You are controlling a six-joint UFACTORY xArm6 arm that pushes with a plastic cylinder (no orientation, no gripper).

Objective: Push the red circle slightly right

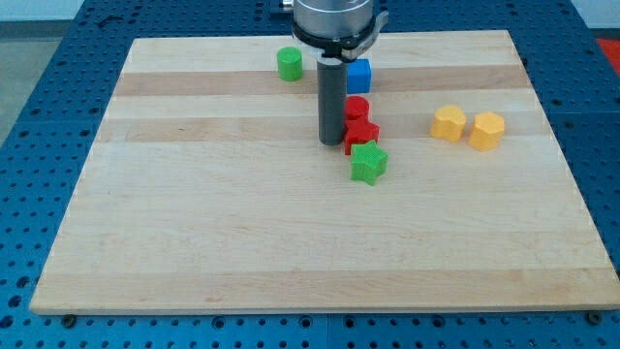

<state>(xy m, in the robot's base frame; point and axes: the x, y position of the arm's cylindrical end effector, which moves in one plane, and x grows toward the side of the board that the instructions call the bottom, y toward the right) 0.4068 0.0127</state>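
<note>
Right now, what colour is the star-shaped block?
Green. The star block shows clearly in the camera view, below the red blocks.

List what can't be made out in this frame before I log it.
- My tip: whether it touches the red circle or just stands at its left; the rod covers that edge.
- Blue block: its left part is hidden behind the rod.
- Red block below the circle: shape unclear, and it is crowded by the green star.
- Arm above the rod: cut off by the view's top.

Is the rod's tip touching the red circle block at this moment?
Cannot tell. In the camera view my tip sits just left of the red circle block, but the rod overlaps the block's left edge, so neither contact nor a gap shows.
</note>
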